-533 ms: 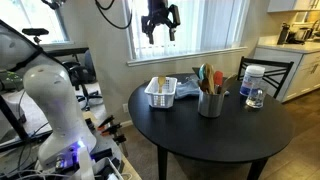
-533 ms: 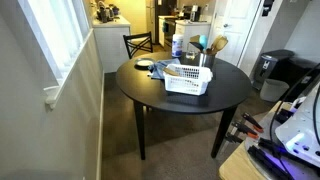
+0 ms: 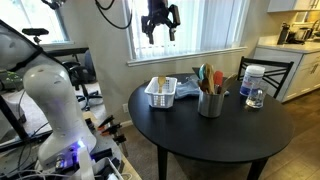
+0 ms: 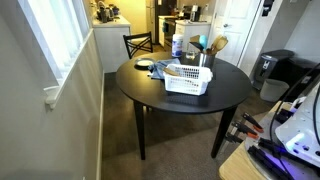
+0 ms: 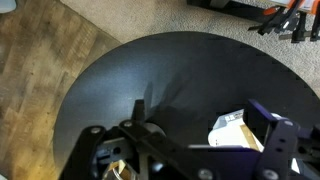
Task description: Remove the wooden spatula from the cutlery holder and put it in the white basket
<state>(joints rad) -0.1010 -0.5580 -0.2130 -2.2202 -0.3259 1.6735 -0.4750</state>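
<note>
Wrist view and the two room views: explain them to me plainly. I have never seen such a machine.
The white machine is a robot arm. Its grasping tool hangs high above the round black table, open and holding nothing. Two pictures come from cameras standing in the room, on different sides of the table. The third comes from a camera on the arm's wrist, looking down at the table. On the table stand a white basket, a grey cup full of utensils, a white tub and a small glass.

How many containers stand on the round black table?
4: the white basket; the grey cutlery holder beside it; the white tub and the small clear glass near the chair. Others may be hidden behind them.
</note>
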